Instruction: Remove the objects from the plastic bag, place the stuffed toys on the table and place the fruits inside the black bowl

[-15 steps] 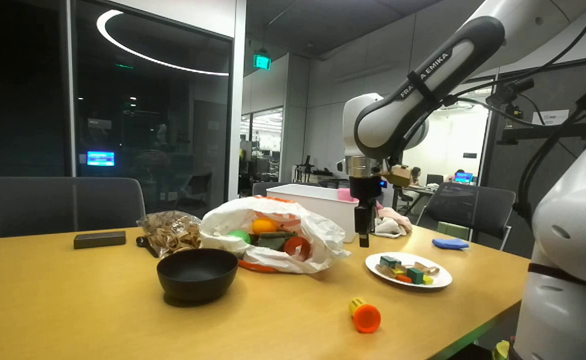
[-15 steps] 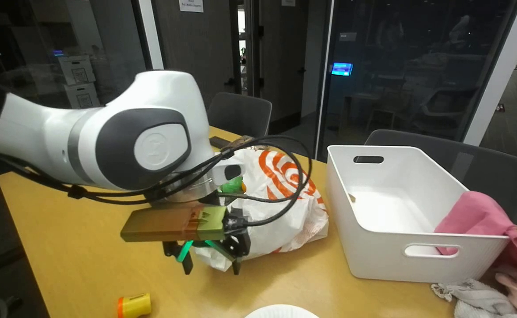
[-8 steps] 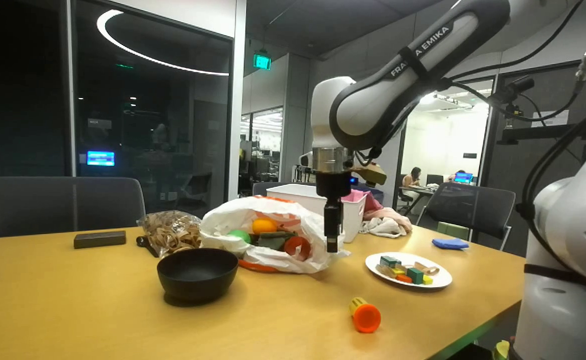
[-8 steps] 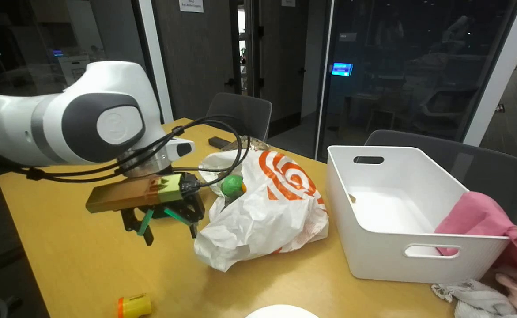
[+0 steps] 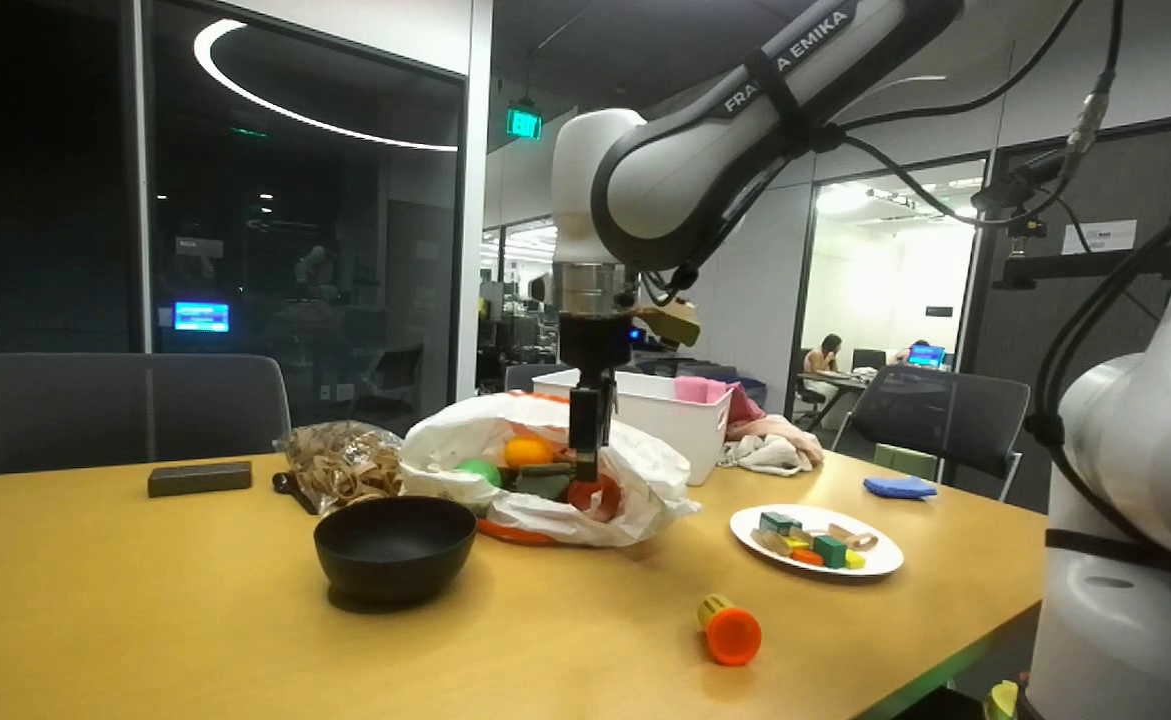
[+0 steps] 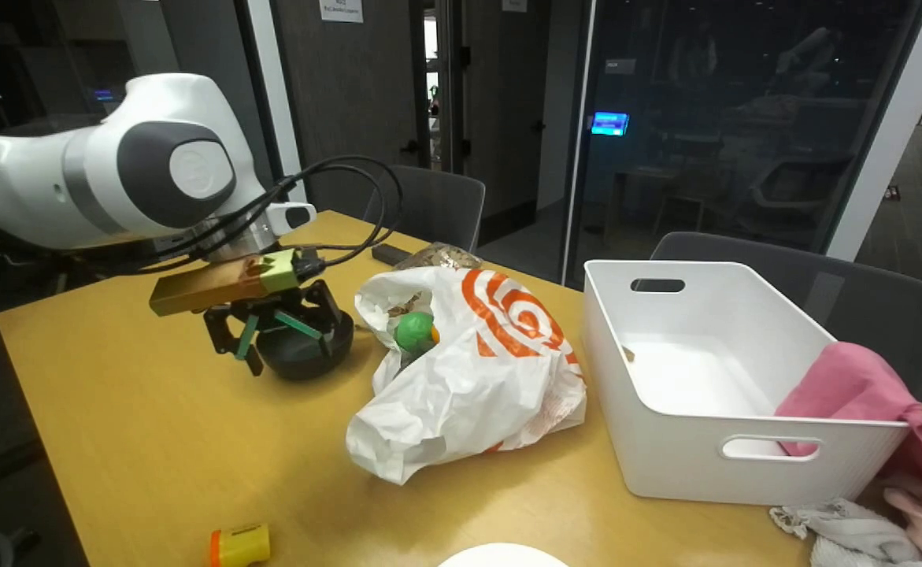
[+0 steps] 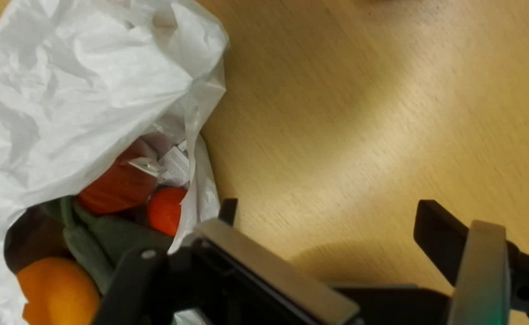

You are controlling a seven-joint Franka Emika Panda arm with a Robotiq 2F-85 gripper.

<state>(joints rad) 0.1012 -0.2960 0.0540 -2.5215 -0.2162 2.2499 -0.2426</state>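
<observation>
The white plastic bag (image 5: pixel 660 505) lies on its side with its mouth open; it also shows in the exterior view (image 6: pixel 461 409) and the wrist view (image 7: pixel 88 90). In its mouth are an orange fruit (image 5: pixel 527 452), a green round thing (image 6: pixel 414 331), a grey-green soft thing (image 7: pixel 124 234), a larger red thing (image 7: pixel 119 185) and a small red one (image 7: pixel 167 210). Which are stuffed toys is unclear. The black bowl (image 5: pixel 395 550) stands beside the bag, partly behind the gripper in an exterior view (image 6: pixel 311 364). My gripper (image 7: pixel 327 216) is open and empty, above the table beside the bag's mouth.
A white plate (image 5: pixel 745 530) holds small coloured blocks. A yellow-orange cup (image 5: pixel 730 635) lies near the front. A tall white bin (image 6: pixel 712 457) with a pink cloth (image 6: pixel 854 382) stands beside the bag. A clear bag of brown strips (image 5: pixel 350 465) and a dark block (image 5: pixel 200 479) lie behind the bowl.
My open gripper has moved from the plate's side across the front of the bag toward the bowl, uncovering the bag in an exterior view. The bag, its contents and the bowl have not moved.
</observation>
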